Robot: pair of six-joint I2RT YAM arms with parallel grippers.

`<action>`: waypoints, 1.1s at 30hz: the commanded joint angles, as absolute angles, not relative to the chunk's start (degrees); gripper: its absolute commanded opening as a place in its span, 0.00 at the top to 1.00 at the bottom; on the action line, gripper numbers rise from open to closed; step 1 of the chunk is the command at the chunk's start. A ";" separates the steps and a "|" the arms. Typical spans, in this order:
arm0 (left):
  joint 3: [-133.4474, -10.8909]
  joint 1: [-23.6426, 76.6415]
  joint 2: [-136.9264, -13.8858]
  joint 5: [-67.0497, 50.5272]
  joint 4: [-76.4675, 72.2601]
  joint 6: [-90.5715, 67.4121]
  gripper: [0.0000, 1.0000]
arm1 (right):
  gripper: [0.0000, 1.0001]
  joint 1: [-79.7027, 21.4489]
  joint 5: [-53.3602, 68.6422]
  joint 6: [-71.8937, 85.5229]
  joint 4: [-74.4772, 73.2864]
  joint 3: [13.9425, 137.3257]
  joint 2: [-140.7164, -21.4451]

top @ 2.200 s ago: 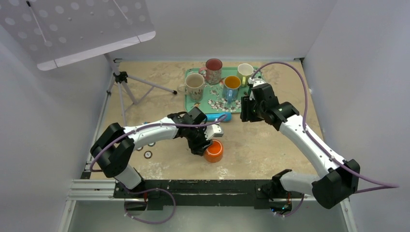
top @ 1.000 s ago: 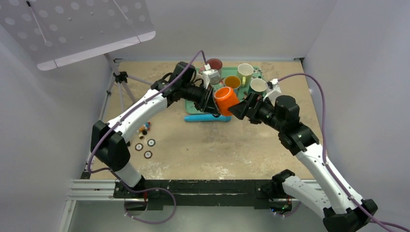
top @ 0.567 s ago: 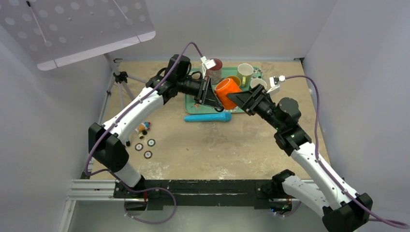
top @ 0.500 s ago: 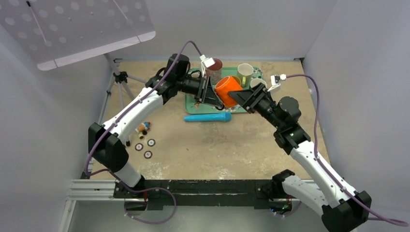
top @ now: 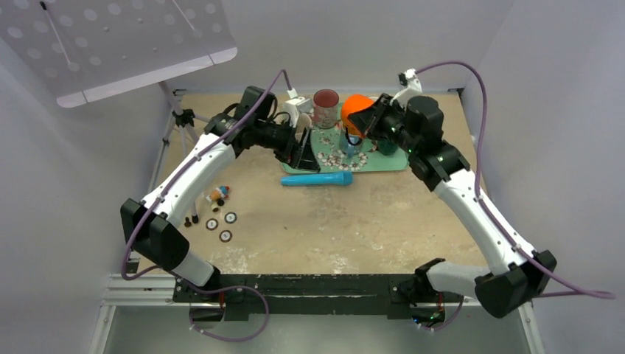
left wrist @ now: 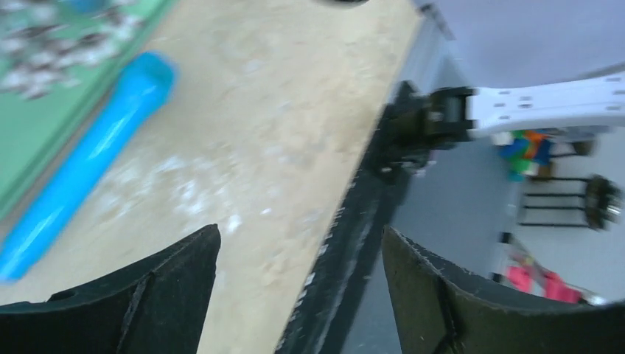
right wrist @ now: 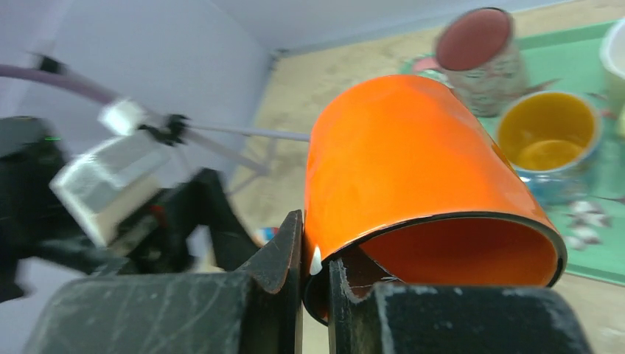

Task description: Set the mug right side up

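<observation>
Orange mug (top: pixel 356 105) hangs tipped on its side above the green tray (top: pixel 385 161) at the far end of the surface (top: pixel 354 221), its rim pinched by the right end effector (right wrist: pixel 315 258). Left end effector (left wrist: pixel 298 243) gapes wide, holding nothing, near a blue tube (top: pixel 317 179).
</observation>
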State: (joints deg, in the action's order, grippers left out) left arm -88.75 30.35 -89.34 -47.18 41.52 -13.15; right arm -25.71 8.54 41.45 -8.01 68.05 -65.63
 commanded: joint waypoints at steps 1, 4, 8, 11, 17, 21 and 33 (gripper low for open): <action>-90.14 24.97 -84.78 -31.08 53.82 -0.67 0.16 | 1.00 -27.96 2.33 24.75 -24.53 82.11 -74.11; -89.48 23.42 -83.37 -26.90 57.01 3.44 0.15 | 1.00 -31.72 -1.98 21.05 -36.68 94.65 -84.05; -86.09 21.56 -82.08 -20.44 56.58 4.48 0.14 | 1.00 -34.91 -7.98 18.62 -51.73 113.35 -98.07; -82.05 20.57 -80.55 -21.34 55.34 4.29 0.14 | 1.00 -35.15 -9.86 17.78 -57.36 120.92 -106.51; -76.50 20.57 -77.77 -22.34 52.01 5.60 0.15 | 1.00 -35.09 -8.55 16.44 -57.68 127.07 -116.89; -76.32 20.57 -77.42 -22.20 51.77 6.15 0.15 | 1.00 -35.07 -5.00 15.75 -53.67 127.29 -121.52; -75.67 20.52 -76.64 -22.49 51.42 6.97 0.15 | 1.00 -34.67 -6.73 18.80 -57.39 131.53 -132.17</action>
